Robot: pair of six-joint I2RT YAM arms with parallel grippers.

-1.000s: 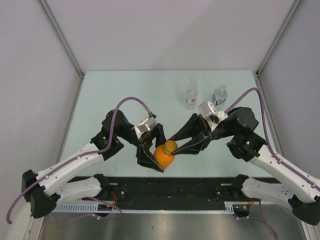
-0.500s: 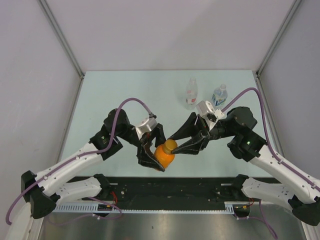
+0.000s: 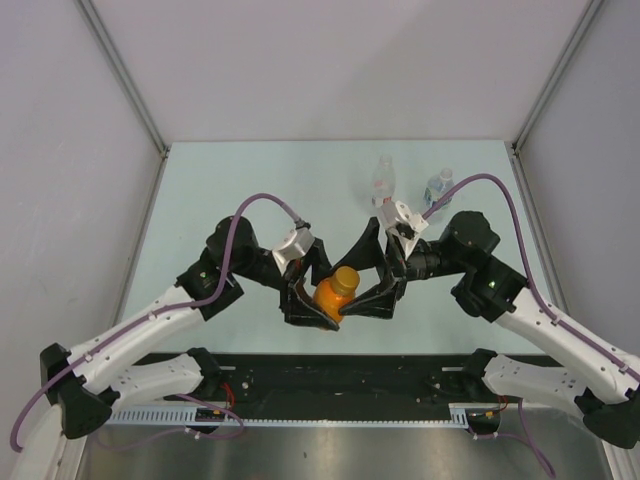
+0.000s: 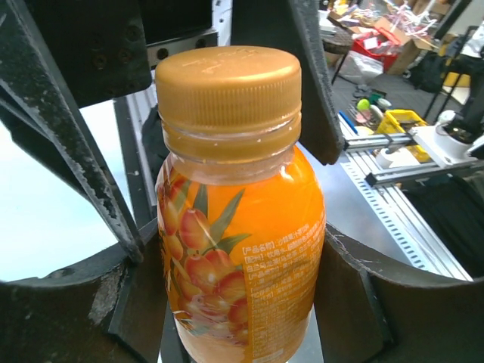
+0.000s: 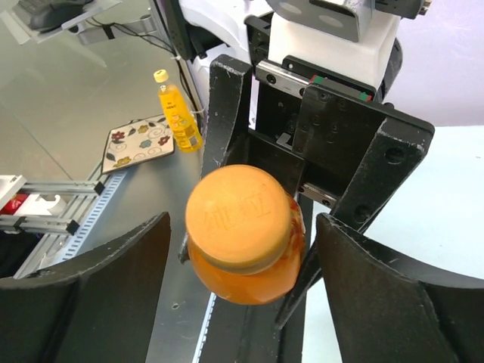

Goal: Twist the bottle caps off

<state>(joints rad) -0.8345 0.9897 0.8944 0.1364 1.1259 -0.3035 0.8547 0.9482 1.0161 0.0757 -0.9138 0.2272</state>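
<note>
The orange bottle is held in the air above the table at about 6 o'clock, close to the near edge and between the two claws. It is tilted, its cap leaning toward 1 o'clock; its base does not touch the table. The left claw reaches in from 10 o'clock and is clamped on the bottle's body. In the left wrist view its fingers press against the label at 8 and 4 o'clock, below the shoulder. The cap sits on the neck, orange like the bottle, with its ring just beneath it. The right claw comes in from 3 o'clock and stands open around the cap. In the right wrist view its fingers lie at 9 and 3 o'clock of the cap, with a clear gap on each side, touching nothing. Two clear bottles stand upright at about 1 o'clock from the orange one, toward the far side of the table. They are the red-label bottle and, at its 3 o'clock, the blue-label bottle, which is partly hidden by the right arm. Their caps are too small to judge. Off the table, at 11 o'clock in the right wrist view, a yellow bottle stands beside a flowered mat.
</note>
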